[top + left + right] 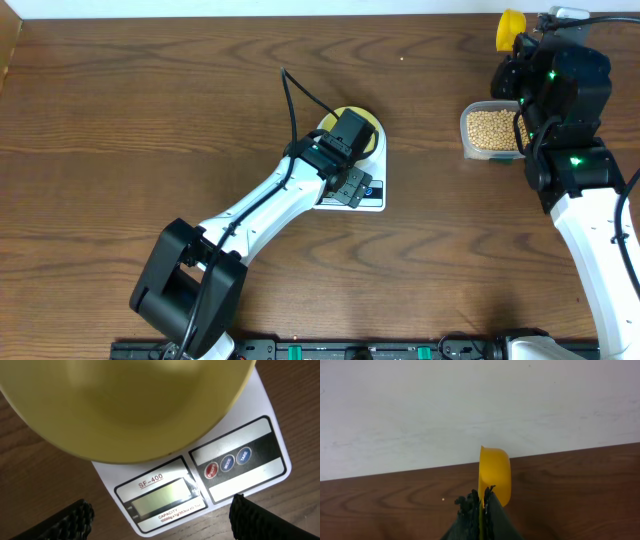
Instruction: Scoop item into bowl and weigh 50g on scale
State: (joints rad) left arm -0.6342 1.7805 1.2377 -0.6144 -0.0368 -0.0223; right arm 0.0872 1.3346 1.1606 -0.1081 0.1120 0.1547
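Note:
The pale yellow bowl (pixel 368 120) sits on the white scale (pixel 372 198) at mid-table, mostly hidden by my left arm. In the left wrist view the bowl (pixel 125 405) fills the top and the scale's display (pixel 162 494) reads blank. My left gripper (pixel 162 515) is open and empty, its fingers astride the scale's display edge. The beans (pixel 490 127) lie in a clear tub (pixel 467 140) at the right. My right gripper (pixel 481 500) is shut on the handle of a bright yellow scoop (pixel 495 474), held near the table's back edge, also in the overhead view (pixel 509 28).
A white wall (pixel 470 405) rises behind the table's back edge. A single loose bean (pixel 443 499) lies on the wood near the back edge. Bare brown tabletop (pixel 120 130) spreads to the left of the scale.

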